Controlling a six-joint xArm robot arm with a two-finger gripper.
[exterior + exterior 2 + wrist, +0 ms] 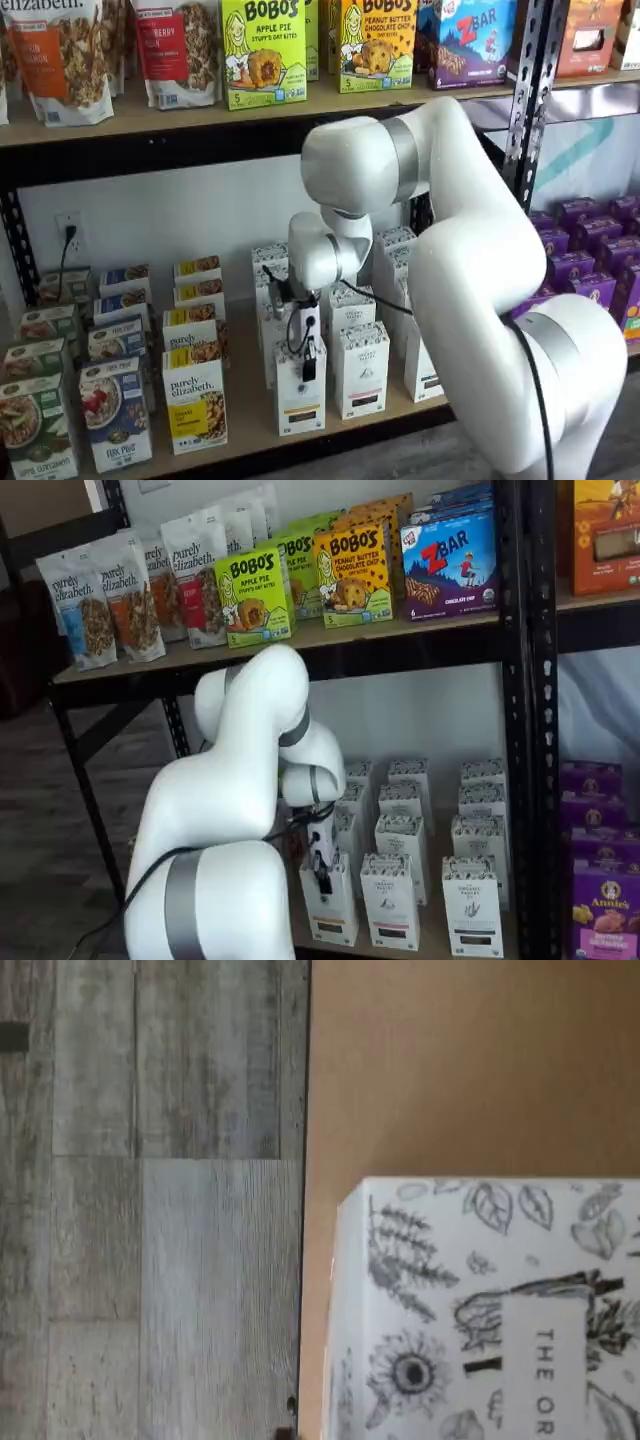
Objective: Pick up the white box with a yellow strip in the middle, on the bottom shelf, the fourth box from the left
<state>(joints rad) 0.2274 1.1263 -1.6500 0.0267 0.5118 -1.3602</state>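
Observation:
The white box with a yellow strip (298,400) stands at the front of its row on the bottom shelf (250,425), just right of the purely elizabeth boxes. In both shelf views my gripper (306,368) hangs straight down onto the box's top. One black finger lies against the upper front face. The other finger is hidden, so no gap can be made out. The same box (331,910) sits under the gripper (322,873) in a shelf view. The wrist view shows the speckled leaf-patterned carton (480,1310) from close up, standing on the tan board (450,1070).
More white cartons (361,368) stand close to the right of and behind the target. Purely elizabeth boxes (194,400) stand to its left and purple boxes (585,270) at far right. The upper shelf (250,105) holds Bobo's boxes. Grey plank floor (150,1210) lies beyond the shelf edge.

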